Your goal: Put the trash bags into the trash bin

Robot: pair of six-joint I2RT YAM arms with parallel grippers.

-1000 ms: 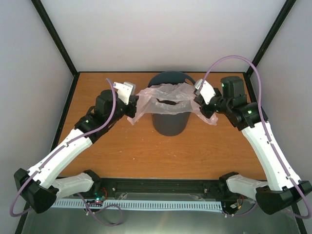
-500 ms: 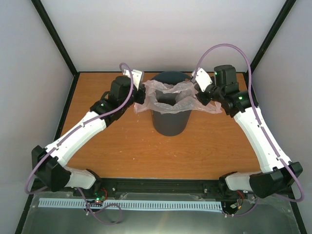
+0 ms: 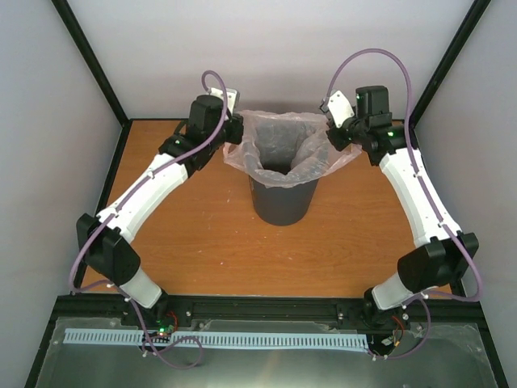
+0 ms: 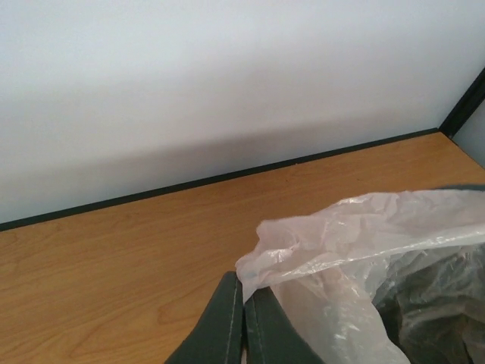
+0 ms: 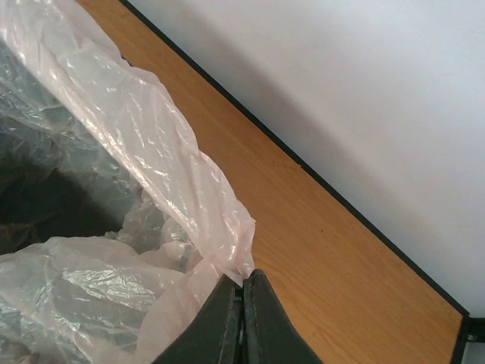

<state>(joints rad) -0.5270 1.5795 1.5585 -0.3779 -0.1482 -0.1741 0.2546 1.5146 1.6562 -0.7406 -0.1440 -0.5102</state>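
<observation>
The dark grey round trash bin (image 3: 280,202) stands upright mid-table. The pale-pink translucent trash bag (image 3: 283,141) is stretched open over its mouth and hangs down inside it. My left gripper (image 3: 234,137) is shut on the bag's left edge; in the left wrist view its fingertips (image 4: 244,292) pinch the crinkled plastic (image 4: 341,243). My right gripper (image 3: 333,139) is shut on the bag's right edge; in the right wrist view its jaws (image 5: 242,282) clamp a corner of the bag (image 5: 151,144). Both grippers hold the bag above the bin's rim.
The wooden table (image 3: 194,242) is bounded by white walls and black frame posts (image 3: 89,61) on three sides. Both arms reach far back, flanking the bin. A black rail (image 3: 266,311) runs along the near edge.
Both grippers have moved back with the bag edges. The bag's mouth has opened wider and now stands taller over the bin.
</observation>
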